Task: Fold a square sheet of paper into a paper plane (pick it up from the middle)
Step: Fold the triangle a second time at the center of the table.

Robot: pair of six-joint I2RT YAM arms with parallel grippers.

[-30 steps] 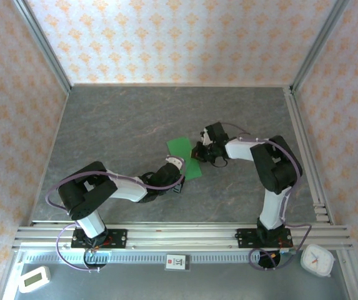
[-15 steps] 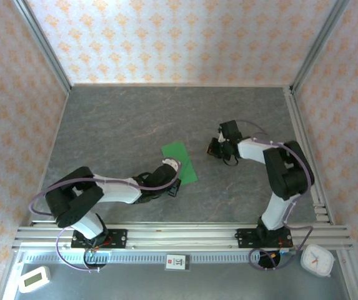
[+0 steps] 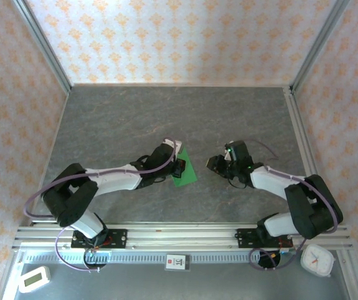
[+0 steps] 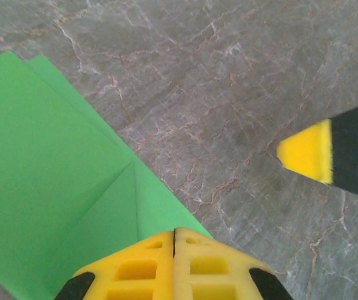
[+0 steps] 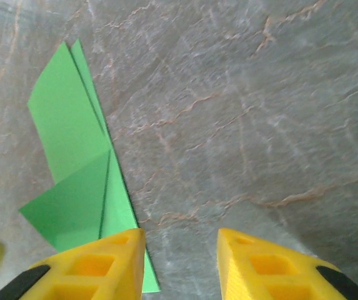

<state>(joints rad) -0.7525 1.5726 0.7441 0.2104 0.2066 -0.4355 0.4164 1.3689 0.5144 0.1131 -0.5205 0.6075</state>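
The bright green sheet of paper lies flat on the grey table, folded into a narrow strip with overlapping flaps and creases. My left gripper is shut, its yellow tips over the paper's right edge. I cannot tell whether it pinches the paper. My right gripper sits a little to the right of the paper over bare table, open with nothing between its fingers. One of its fingertips appears in the left wrist view.
Grey marbled tabletop stretches behind both arms. Aluminium frame rails run along the right side and the near edge. A white timer and a small clock lie beyond the near rail.
My right gripper has pulled away from the paper to the right and nearer, and opened. My left gripper has risen over the paper, which has shifted slightly nearer.
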